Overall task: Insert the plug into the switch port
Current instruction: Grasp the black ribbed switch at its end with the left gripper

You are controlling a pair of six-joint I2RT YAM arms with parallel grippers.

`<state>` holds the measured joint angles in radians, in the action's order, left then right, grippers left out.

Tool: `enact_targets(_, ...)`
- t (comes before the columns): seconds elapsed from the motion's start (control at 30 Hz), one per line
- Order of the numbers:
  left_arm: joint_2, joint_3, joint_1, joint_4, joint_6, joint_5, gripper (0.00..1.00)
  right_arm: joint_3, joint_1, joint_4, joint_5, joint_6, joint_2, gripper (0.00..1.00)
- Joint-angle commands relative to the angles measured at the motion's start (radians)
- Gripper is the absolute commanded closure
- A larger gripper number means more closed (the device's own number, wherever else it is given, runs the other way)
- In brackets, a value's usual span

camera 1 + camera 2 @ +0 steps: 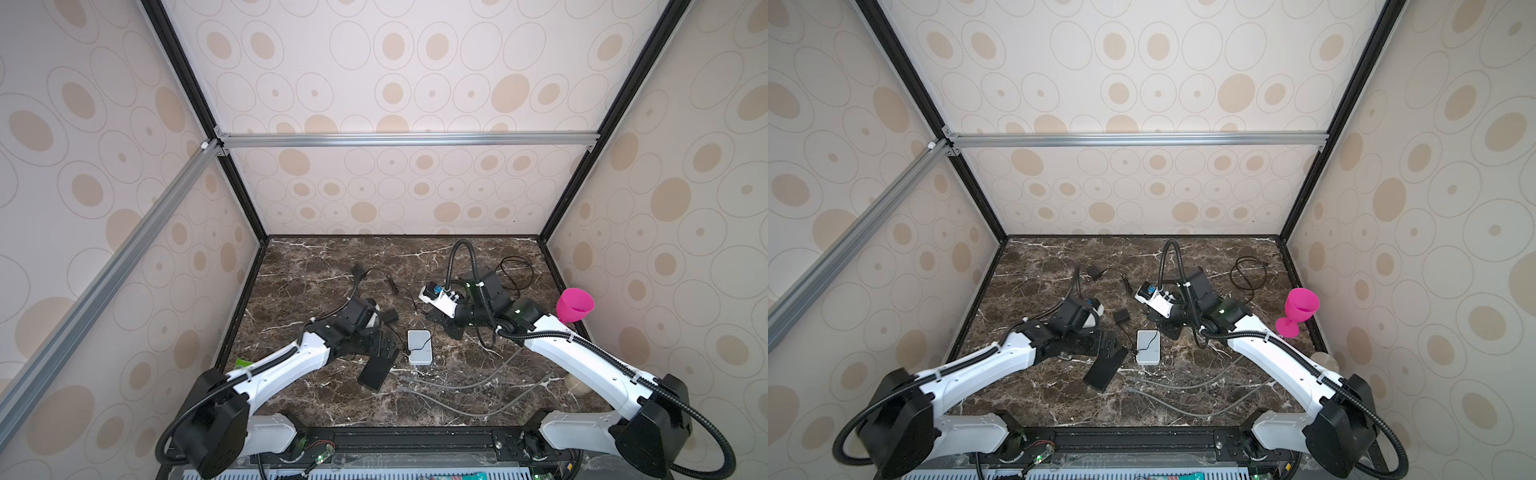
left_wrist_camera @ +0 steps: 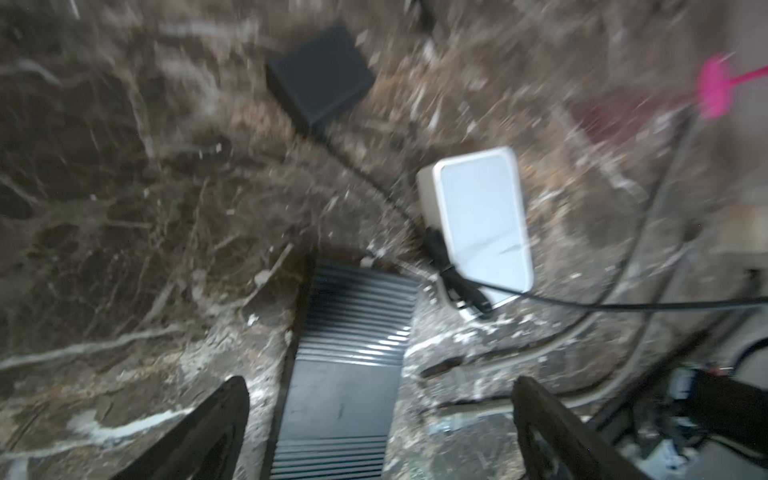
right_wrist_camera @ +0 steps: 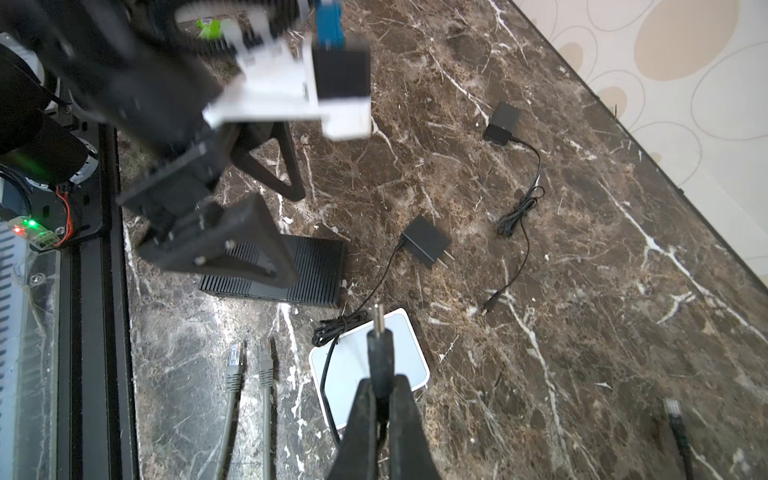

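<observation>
Firmly pinched between the closed fingers of the right gripper point(image 3: 382, 388), the black barrel plug point(image 3: 379, 345) sticks out with its metal pin free. In the right wrist view it shows against the white box point(image 3: 411, 361), apart from the black ribbed switch point(image 3: 320, 266). Meanwhile the left gripper point(image 2: 380, 386) stands spread wide, gripping nothing. The switch lies flat on the marble table point(image 3: 582, 291) beneath the gap between its fingers, near a black adapter point(image 3: 426, 241).

Cream oval-patterned walls point(image 1: 395, 62); aluminium frame rail point(image 1: 407, 139) across the back; dark veined marble tabletop point(image 1: 316, 266).
</observation>
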<state>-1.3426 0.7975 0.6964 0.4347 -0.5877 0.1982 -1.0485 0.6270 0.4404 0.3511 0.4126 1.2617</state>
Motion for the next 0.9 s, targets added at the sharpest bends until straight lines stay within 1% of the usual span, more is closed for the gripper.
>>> enact_targets(0.0, -0.1, 0.094, 0.08, 0.158, 0.061, -0.197, 0.02, 0.016, -0.003, 0.005, -0.011, -0.015, -0.024, 1.0)
enact_targets(0.13, -0.209, 0.17, 0.128, 0.235, 0.1, -0.281, 0.02, 0.053, -0.002, -0.013, -0.015, -0.028, -0.052, 1.0)
enact_targets(0.27, -0.267, 0.206, 0.149, 0.259, 0.147, -0.298, 0.02, 0.073, -0.002, -0.013, -0.007, -0.022, -0.076, 1.0)
enact_targets(0.3, -0.278, 0.21, 0.155, 0.263, 0.158, -0.297, 0.04, 0.079, -0.003, -0.012, -0.01, -0.016, -0.079, 1.0)
enact_targets(0.4, -0.306, 0.207, 0.16, 0.261, 0.189, -0.286, 0.17, 0.087, -0.002, -0.01, -0.017, -0.009, -0.086, 1.0)
enact_targets(0.53, -0.317, 0.185, 0.158, 0.229, 0.21, -0.275, 0.24, 0.09, -0.001, -0.017, -0.015, -0.006, -0.085, 1.0)
enact_targets(0.7, -0.309, 0.184, 0.157, 0.2, 0.221, -0.228, 0.44, 0.088, -0.001, -0.015, -0.014, -0.002, -0.085, 1.0)
enact_targets(0.77, -0.305, 0.191, 0.154, 0.203, 0.233, -0.228, 0.48, 0.087, -0.002, -0.011, -0.014, 0.0, -0.09, 1.0)
enact_targets(0.87, -0.298, 0.216, 0.147, 0.226, 0.267, -0.255, 0.5, 0.09, -0.003, -0.007, -0.012, 0.003, -0.099, 1.0)
